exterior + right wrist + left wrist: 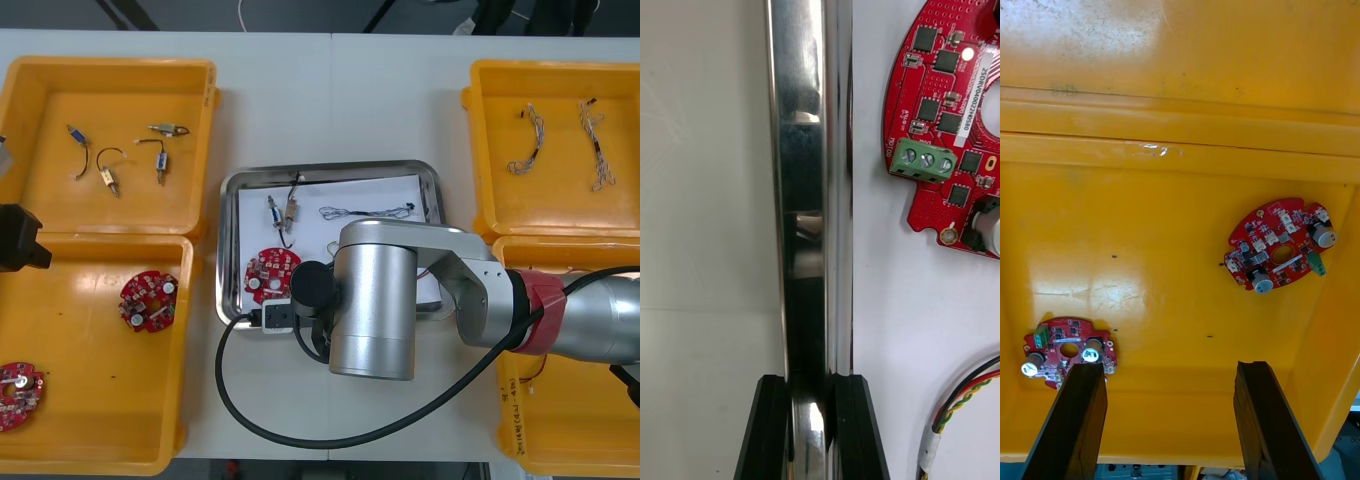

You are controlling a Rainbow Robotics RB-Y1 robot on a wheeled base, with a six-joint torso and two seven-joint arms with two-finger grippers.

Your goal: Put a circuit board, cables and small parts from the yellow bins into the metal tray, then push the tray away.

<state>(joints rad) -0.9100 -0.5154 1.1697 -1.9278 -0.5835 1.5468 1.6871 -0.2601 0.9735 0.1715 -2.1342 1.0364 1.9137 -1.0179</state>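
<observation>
The metal tray point(330, 168), white inside, lies between the yellow bins. It holds a round red circuit board point(270, 273), small metal parts point(282, 212) and a twisted blue and white cable point(365, 211). My right arm point(375, 300) covers the tray's near edge. In the right wrist view my right gripper point(811, 382) is shut on the tray's shiny rim point(809, 187), one finger on each side. The circuit board point(947, 127) and a red and yellow cable point(970, 394) lie just inside the rim. My left gripper point(1169, 371) hangs open over the left near bin point(1150, 225).
The left near bin holds two more circuit boards point(148, 300) point(18, 382). The left far bin point(110, 75) holds several small metal parts. Two cables point(525, 140) point(595, 140) lie in the right far bin. Bare table stretches beyond the tray's far edge.
</observation>
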